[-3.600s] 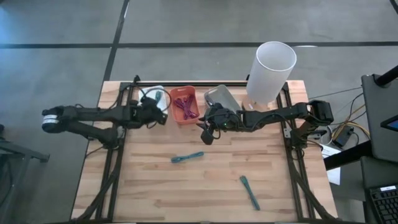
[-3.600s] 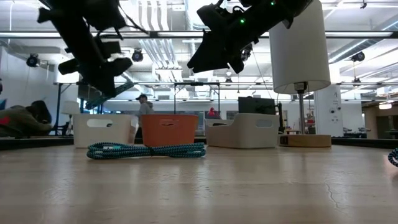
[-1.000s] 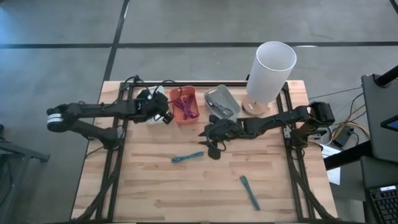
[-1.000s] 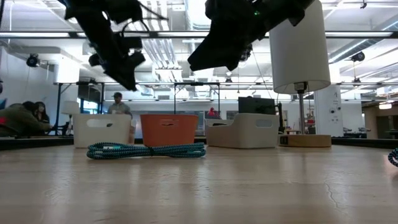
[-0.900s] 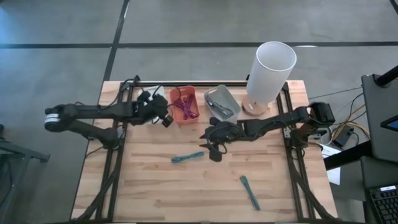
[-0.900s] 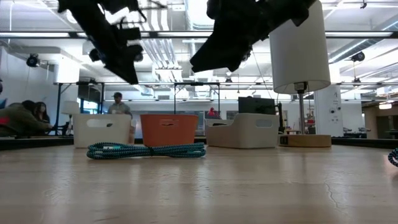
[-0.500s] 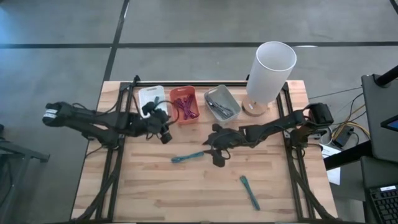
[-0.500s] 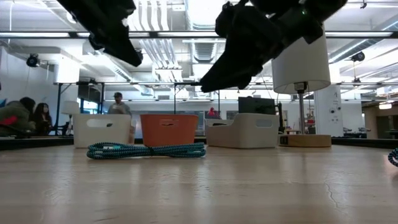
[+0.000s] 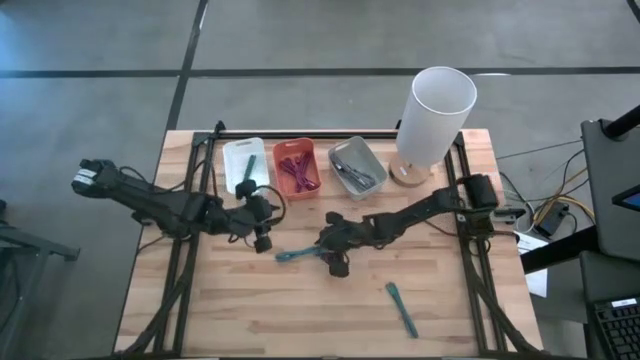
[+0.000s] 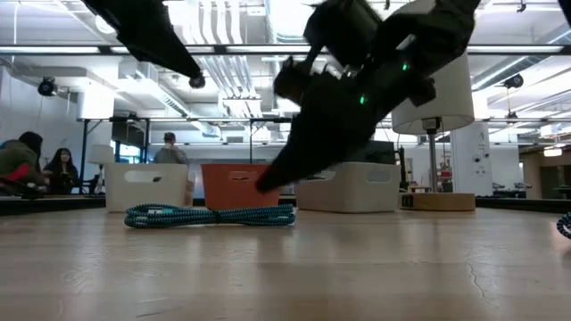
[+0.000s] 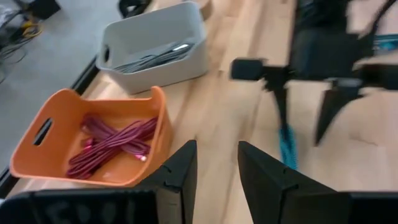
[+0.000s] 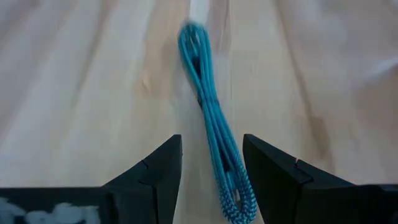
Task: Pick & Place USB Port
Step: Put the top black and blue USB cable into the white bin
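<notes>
Teal cable (image 12: 211, 134) – far end blurred, near end cut off.

Coiled teal cable (image 9: 301, 253) flat mid-table

Light is bright and even, coming from long ceiling strips that glare white across the top of the low view. There the arms read as black silhouettes against the lit room. The bench (image 9: 300, 300) shows only soft, short shadows from above. Both wrist views are smeared with motion blur; the blue cable (image 12: 211, 134) looks streaked and soft.
</notes>
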Motion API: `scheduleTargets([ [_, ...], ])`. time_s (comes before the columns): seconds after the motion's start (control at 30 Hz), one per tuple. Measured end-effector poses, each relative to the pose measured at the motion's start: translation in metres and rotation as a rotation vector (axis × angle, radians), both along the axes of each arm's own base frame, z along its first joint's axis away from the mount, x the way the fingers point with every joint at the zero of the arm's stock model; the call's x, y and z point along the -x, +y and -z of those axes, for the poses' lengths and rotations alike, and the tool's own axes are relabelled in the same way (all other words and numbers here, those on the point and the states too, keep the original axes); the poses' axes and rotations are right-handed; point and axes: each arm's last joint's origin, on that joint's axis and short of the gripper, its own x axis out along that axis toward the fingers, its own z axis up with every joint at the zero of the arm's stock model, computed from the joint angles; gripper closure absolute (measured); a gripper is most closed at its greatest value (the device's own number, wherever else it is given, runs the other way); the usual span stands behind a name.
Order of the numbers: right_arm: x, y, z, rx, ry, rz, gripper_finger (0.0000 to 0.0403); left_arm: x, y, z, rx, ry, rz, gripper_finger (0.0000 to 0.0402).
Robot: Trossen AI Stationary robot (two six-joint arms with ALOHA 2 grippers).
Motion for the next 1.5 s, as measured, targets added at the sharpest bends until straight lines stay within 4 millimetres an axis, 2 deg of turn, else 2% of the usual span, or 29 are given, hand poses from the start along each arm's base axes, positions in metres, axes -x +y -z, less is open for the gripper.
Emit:
scheduleTargets([
  [0.2, -0.021, 0.002, 0.025, 0.023, 0.071, -0.004, 0.0234, 0.004, -0.017, 0.000, -0.002, 0.005, 0.090, 0.0291],
  [0.37, -0.035, 0.004, 0.028, 0.078, 0.157, -0.011, 0.0235, 0.008, -0.027, 0.004, -0.006, 0.013, 0.139, 0.0291],
  [0.57, -0.045, 0.005, 0.020, 0.126, 0.197, -0.033, 0.0269, 0.011, -0.028, 0.021, 0.007, 0.036, 0.132, 0.0291],
  [0.8, -0.054, 0.006, 0.010, 0.150, 0.185, -0.062, 0.0345, 0.014, -0.027, 0.049, 0.131, -0.015, 0.047, 0.0291],
  [0.93, -0.056, 0.005, 0.006, 0.153, 0.172, -0.057, 0.0380, 0.013, -0.028, 0.061, 0.177, -0.071, 0.062, 0.0291],
  [1.23, -0.063, 0.006, -0.002, 0.150, 0.136, -0.050, 0.0376, 0.018, -0.030, 0.088, 0.295, -0.142, 0.173, 0.0291],
  [1.5, -0.074, 0.006, -0.018, 0.137, 0.075, -0.035, 0.0375, 0.017, -0.029, 0.091, 0.281, -0.156, 0.187, 0.0291],
])
